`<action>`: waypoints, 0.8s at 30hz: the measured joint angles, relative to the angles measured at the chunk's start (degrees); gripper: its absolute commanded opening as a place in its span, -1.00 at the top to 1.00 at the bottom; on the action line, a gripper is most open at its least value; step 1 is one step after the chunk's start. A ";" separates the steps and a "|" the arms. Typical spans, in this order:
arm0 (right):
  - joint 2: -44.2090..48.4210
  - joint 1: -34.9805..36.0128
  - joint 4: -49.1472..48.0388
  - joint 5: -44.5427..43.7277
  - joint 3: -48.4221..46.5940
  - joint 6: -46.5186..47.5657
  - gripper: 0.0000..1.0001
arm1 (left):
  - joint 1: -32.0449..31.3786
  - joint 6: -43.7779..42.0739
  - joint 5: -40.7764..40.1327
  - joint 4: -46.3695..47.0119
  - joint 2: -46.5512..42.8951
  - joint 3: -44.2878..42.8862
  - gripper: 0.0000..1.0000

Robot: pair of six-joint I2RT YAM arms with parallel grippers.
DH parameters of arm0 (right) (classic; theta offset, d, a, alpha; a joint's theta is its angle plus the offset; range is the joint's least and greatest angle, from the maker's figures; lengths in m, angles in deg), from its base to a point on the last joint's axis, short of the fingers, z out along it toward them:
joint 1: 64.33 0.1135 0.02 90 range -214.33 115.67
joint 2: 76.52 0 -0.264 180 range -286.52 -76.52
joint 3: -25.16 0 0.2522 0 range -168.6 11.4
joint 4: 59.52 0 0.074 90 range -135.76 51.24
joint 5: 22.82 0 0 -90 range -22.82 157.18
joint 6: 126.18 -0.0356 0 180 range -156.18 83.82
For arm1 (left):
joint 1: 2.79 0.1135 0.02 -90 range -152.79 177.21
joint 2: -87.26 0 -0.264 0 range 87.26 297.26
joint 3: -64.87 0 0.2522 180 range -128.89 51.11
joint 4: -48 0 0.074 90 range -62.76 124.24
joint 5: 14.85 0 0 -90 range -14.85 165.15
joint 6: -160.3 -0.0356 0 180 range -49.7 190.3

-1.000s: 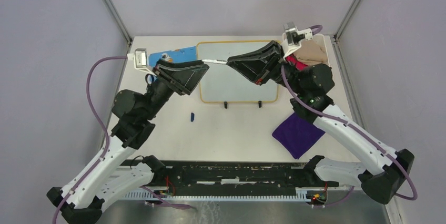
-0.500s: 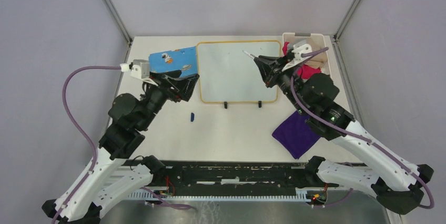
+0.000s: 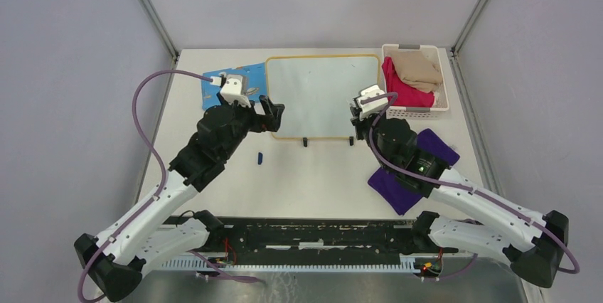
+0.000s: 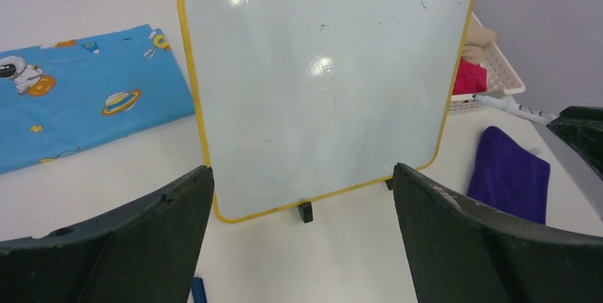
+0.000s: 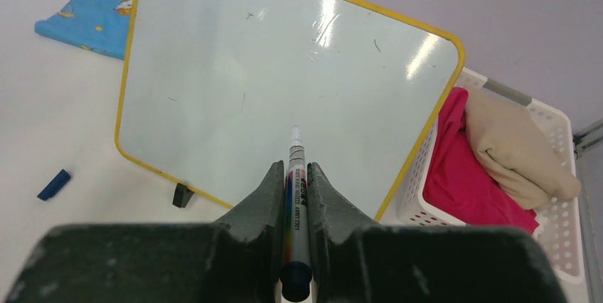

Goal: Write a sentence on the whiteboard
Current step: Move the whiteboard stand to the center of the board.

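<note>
Here we are with the whiteboard [image 3: 323, 97] propped up at the far middle of the table [image 3: 320, 175], blue patterned cloth [image 3: 238, 79] touching its left edge and a white basket [image 3: 442, 107] of clothes just beside its right, two black clips on the near long edge; the surface is bare apart from faint scuffs, so no stroke of the sentence is down yet; the right gripper [image 5: 294, 169] is clenched on a marker [image 5: 295, 153], tip bare and pointing out over the near right part of the board, not touching as far as I can tell; the left gripper [image 4: 300, 171] is spread wide and empty, facing the board's near left corner; a small blue piece, likely the cap, lies on the table [image 3: 260, 157] near that arm; now the handling: the board looks thin, stiff and light, with a slick face, so I'd expect it to skate on the tabletop under pen pressure; the place to pin it is the yellow rim at the near left corner, clear of the writing area; the marker is slim, hard and smooth, liable to twist between the fingers, so light strokes look wise; a purple cloth [image 3: 409, 175] lies under the right arm.
</note>
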 measured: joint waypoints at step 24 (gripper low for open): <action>4.98 -2.16 -8.90 9.05 7.43 -5.66 1.00 | 18.47 2.97 24.02 3.50 12.96 3.65 -0.86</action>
